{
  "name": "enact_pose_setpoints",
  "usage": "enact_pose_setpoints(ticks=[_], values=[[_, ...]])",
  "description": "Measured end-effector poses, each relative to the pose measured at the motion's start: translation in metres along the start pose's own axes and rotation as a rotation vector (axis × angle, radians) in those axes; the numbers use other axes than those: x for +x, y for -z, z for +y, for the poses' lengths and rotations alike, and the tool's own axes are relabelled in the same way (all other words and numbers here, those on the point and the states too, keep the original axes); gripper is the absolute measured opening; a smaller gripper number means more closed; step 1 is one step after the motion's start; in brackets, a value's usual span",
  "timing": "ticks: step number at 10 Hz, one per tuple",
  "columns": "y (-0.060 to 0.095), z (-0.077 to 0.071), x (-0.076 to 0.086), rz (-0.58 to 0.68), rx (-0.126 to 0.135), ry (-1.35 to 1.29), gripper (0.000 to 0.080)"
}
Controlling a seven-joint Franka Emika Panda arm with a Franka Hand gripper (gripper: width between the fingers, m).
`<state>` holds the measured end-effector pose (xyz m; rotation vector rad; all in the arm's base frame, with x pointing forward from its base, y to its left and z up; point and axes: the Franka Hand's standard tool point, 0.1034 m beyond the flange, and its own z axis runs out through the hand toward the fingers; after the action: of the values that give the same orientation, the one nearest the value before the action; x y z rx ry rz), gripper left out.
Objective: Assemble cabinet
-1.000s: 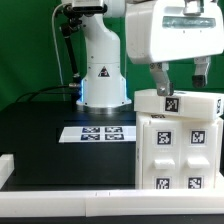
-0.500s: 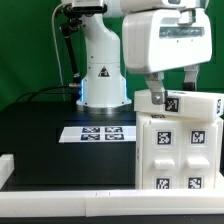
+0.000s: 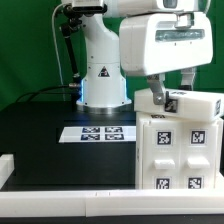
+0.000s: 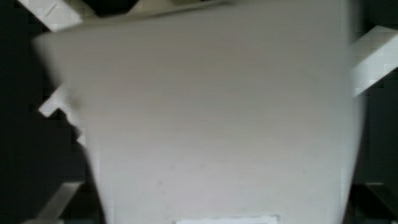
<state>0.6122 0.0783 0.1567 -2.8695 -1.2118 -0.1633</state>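
The cabinet [image 3: 178, 150], a tall white box with several square tags on its front, stands at the exterior view's right. A white slab [image 3: 200, 104] with tags lies tilted across its top. My gripper [image 3: 172, 88] has come down onto that slab, one finger [image 3: 155, 92] on each side of it, standing apart. I cannot tell whether the pads press on it. In the wrist view a plain white panel [image 4: 214, 120] fills nearly the whole picture, blurred, and the fingertips show at the bottom corners.
The marker board [image 3: 100, 132] lies flat on the black table in front of the arm's white base [image 3: 102, 75]. A low white rail [image 3: 70, 195] runs along the table's front and left edges. Green screens stand behind.
The gripper has dropped lower onto the cabinet's top slab and shifted a little to the exterior view's left. The cabinet has not moved.
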Motion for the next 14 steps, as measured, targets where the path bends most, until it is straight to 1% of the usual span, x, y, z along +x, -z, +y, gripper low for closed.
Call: enact_pose_setpoints(ticks=[2, 3, 7, 10, 12, 14], values=[[0.0000, 0.0002, -0.0002, 0.000, 0.000, -0.029, 0.0559], [0.0000, 0.0000, -0.0001, 0.000, 0.000, -0.084, 0.0559], [-0.0005, -0.0029, -0.0007, 0.016, -0.006, -0.534, 0.0560], [-0.0008, -0.0047, 0.0009, 0.019, -0.003, -0.844, 0.0560], [-0.0011, -0.0044, 0.0037, 0.030, -0.009, -0.913, 0.0560], [-0.0013, -0.0048, 0.0040, 0.032, -0.005, -1.069, 0.0560]])
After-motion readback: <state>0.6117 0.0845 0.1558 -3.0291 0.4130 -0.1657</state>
